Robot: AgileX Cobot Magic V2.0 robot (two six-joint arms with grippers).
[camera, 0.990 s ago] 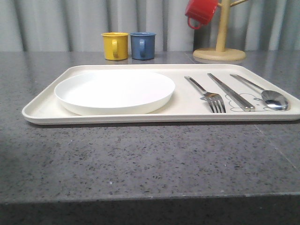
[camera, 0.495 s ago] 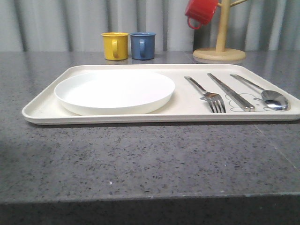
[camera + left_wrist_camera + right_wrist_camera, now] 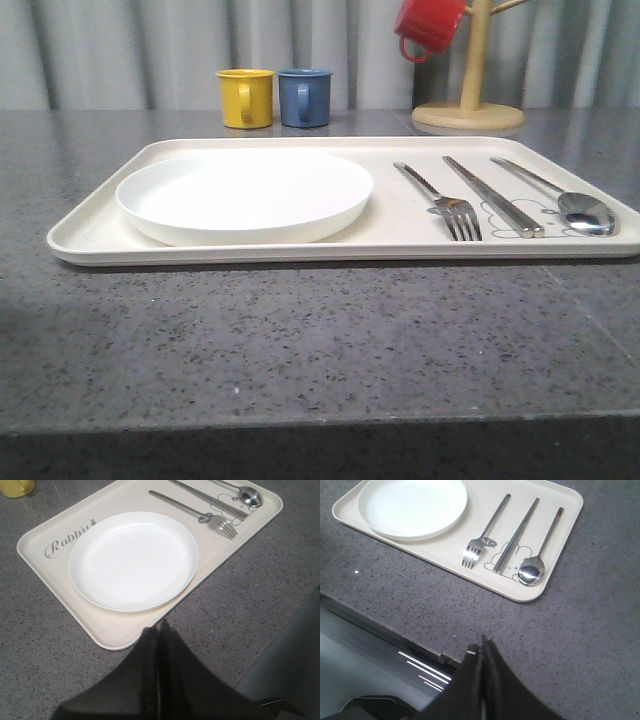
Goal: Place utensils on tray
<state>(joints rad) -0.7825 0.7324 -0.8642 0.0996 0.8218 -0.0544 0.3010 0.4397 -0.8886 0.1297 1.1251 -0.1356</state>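
With all three utensils lying on the tray, the placing step reads as complete. The fork, the bar and the spoon lie side by side, apart from one another, on the tray's right part, beside the plate. The bar and spoon rest over the rabbit drawing.

Both arms are drawn back over the table's near edge. The left gripper is clenched with nothing between its fingers; the right gripper is likewise clenched and empty.

Judged from this layout, no further pick is required; the next move calls only for holding clear or parking.

Behind the tray stand a yellow mug, a blue mug and a mug stand carrying a red mug. None obstructs the tray.
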